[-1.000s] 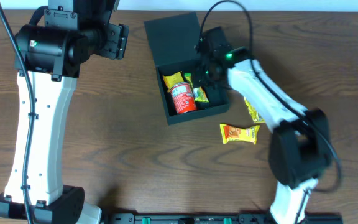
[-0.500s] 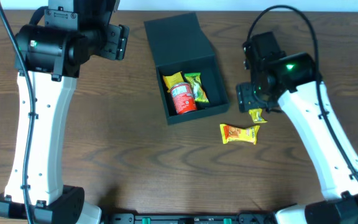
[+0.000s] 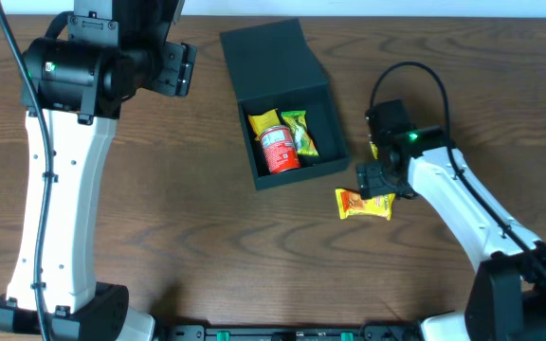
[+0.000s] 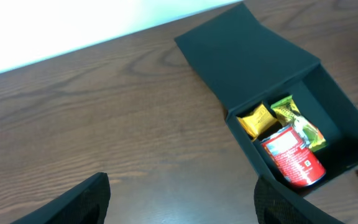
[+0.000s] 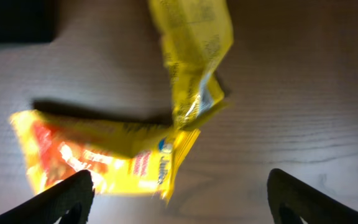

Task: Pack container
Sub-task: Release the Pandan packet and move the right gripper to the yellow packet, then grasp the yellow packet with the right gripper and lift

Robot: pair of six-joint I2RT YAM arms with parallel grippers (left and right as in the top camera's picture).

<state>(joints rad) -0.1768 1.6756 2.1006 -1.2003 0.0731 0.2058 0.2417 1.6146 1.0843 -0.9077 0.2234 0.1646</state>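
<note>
The dark teal container (image 3: pixel 297 177) stands open with its flap lid (image 3: pixel 268 52) folded back. Inside lie a yellow packet (image 3: pixel 264 120), a red can (image 3: pixel 279 150) and a green packet (image 3: pixel 299 133). To its right, on the table, my right gripper (image 3: pixel 378 180) hovers open just above an orange-yellow packet (image 3: pixel 365 204). The right wrist view shows that packet (image 5: pixel 98 158) under a plain yellow packet (image 5: pixel 194 56), with the right gripper (image 5: pixel 179 199) empty and its jaws wide apart. My left gripper (image 4: pixel 182 205) is open over bare wood, left of the container (image 4: pixel 247 50).
The table is brown wood (image 3: pixel 178 208). The left arm's white link (image 3: pixel 60 189) runs down the left side. A pale wall edge (image 4: pixel 73 25) lies beyond the table's far edge.
My right gripper has pulled out of the container, leaving the green packet inside, and swung right and down over the loose packets, its jaws opening wider. The left arm has not moved.
</note>
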